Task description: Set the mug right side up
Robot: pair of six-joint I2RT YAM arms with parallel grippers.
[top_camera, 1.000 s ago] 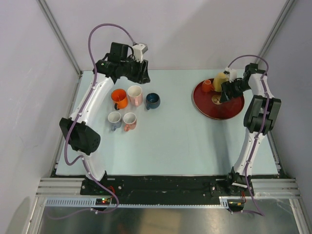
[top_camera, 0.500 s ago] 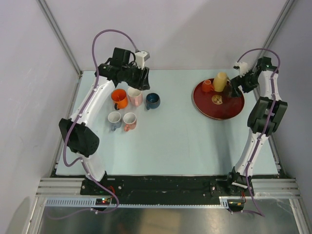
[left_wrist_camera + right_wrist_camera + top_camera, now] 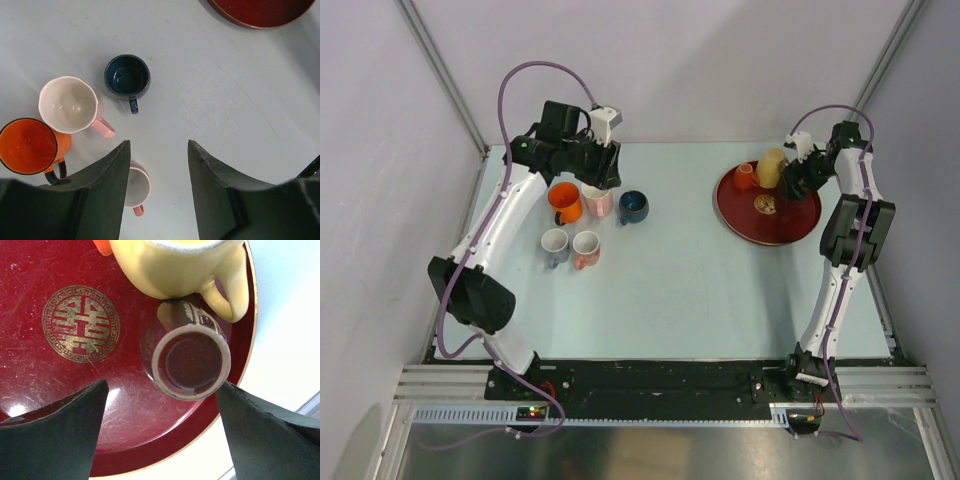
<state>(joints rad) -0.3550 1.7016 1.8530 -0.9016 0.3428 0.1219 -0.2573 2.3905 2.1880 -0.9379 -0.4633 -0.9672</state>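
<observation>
The left gripper [image 3: 158, 150] hangs empty, fingers apart, over five mouth-up mugs: an orange mug [image 3: 28, 146], a pink mug [image 3: 68, 104] and a dark blue mug [image 3: 127, 75] ahead of it, a small pink mug [image 3: 137, 186] half under one finger, and a grey-blue mug [image 3: 555, 243]. The right gripper [image 3: 161, 385] is spread wide around one brown mug [image 3: 190, 362], not touching it. That mug stands mouth down on the red tray [image 3: 60, 390], with one yellow mug [image 3: 175, 267] just beyond it and one small orange cup [image 3: 744, 174].

The tray [image 3: 767, 222] sits far right on the table [image 3: 700, 290]. Along its back edge there's a tall mug [image 3: 170, 270], with a little mug [image 3: 744, 176] on its left and a small cup [image 3: 190, 360] right against it. Far left, five mugs [image 3: 597, 195] huddle: three behind, two in front.
</observation>
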